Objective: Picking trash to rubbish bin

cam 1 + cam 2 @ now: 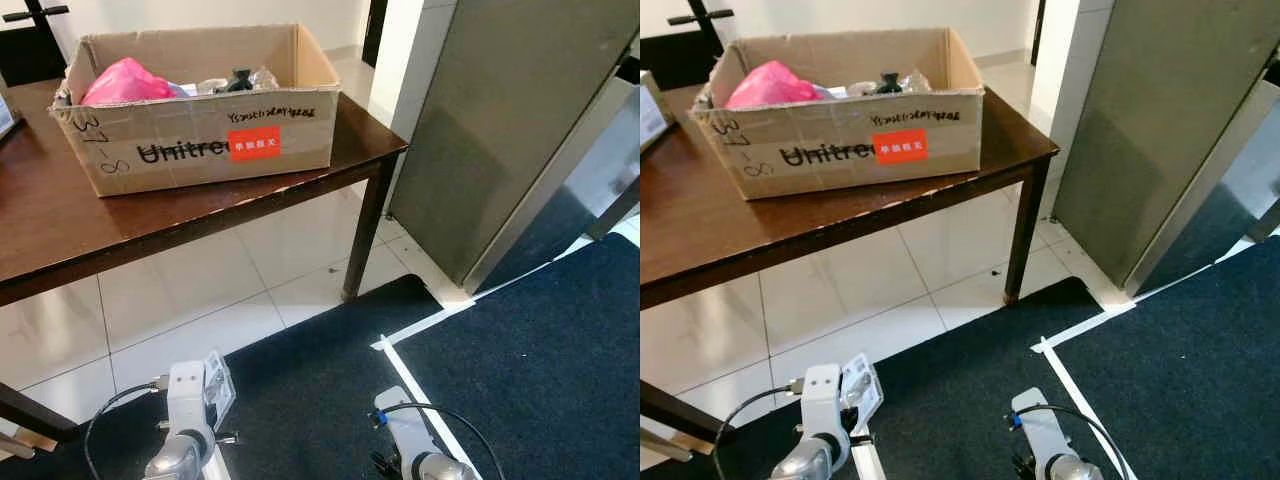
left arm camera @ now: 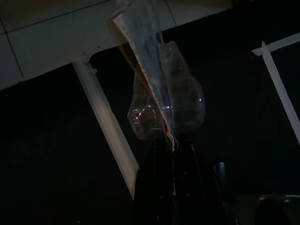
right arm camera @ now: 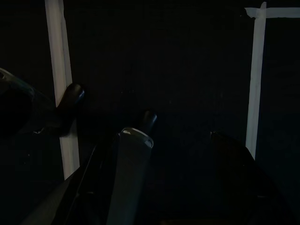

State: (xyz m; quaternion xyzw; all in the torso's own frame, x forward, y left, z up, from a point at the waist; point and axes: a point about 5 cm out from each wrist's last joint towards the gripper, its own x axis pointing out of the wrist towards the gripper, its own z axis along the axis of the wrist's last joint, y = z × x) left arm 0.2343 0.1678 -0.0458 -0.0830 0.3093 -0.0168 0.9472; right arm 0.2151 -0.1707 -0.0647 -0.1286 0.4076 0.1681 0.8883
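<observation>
Left wrist view: a clear plastic wrapper [image 2: 164, 101], crumpled, with a printed paper edge.
Left gripper [image 2: 174, 150]: black fingers pinching the wrapper's lower end, above dark carpet [image 2: 51, 154].
Right gripper: low over the carpet; I cannot tell how its fingers stand.
Cardboard box [image 1: 200, 130]: on the brown table [image 1: 60, 225], holding a pink bag [image 1: 125, 80].

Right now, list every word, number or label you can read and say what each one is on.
"Unitre", black print cut off by a sticker, on the front of the cardboard box.
"37-8", handwritten, on the box's left front corner.
Red sticker with white characters on the box front: too small to read.
Handwritten line along the box's top edge: too blurred to read.
Clear plastic bag in the left gripper: print unreadable.
</observation>
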